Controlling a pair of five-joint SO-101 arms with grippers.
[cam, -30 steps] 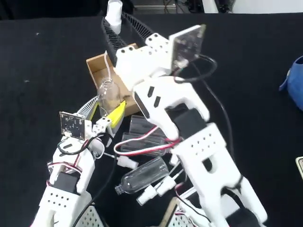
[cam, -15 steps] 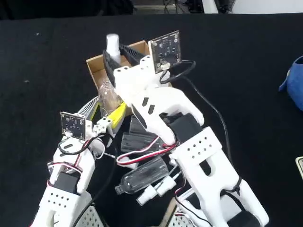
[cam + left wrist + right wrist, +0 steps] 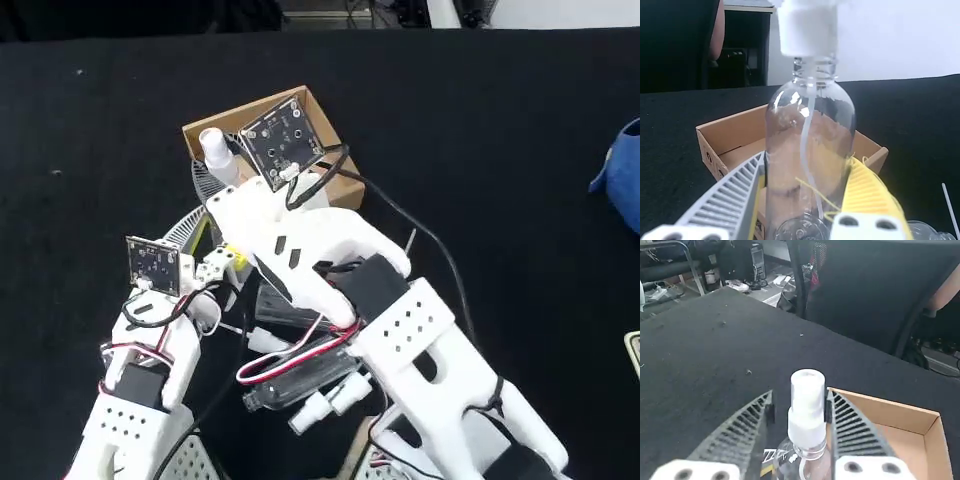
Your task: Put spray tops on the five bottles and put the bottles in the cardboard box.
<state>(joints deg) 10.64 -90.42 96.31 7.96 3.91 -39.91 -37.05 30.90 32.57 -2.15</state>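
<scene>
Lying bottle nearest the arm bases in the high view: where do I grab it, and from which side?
Take the lying bottle across its mid-body, coming straight down from above. It rests on its side, so its round body is the broadest hold; loose spray tops crowd its neck end.

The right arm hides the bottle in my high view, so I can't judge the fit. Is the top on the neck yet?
Observer: The top sits over the neck and its tube hangs inside the bottle, but the neck threads show below the collar.
Operator: Is the bottle upright?
Observer: Yes, upright, clamped on both sides of its body by the left gripper.
Operator: Anything in the box?
Observer: The part of the box floor that shows behind the bottle is bare cardboard.
</scene>
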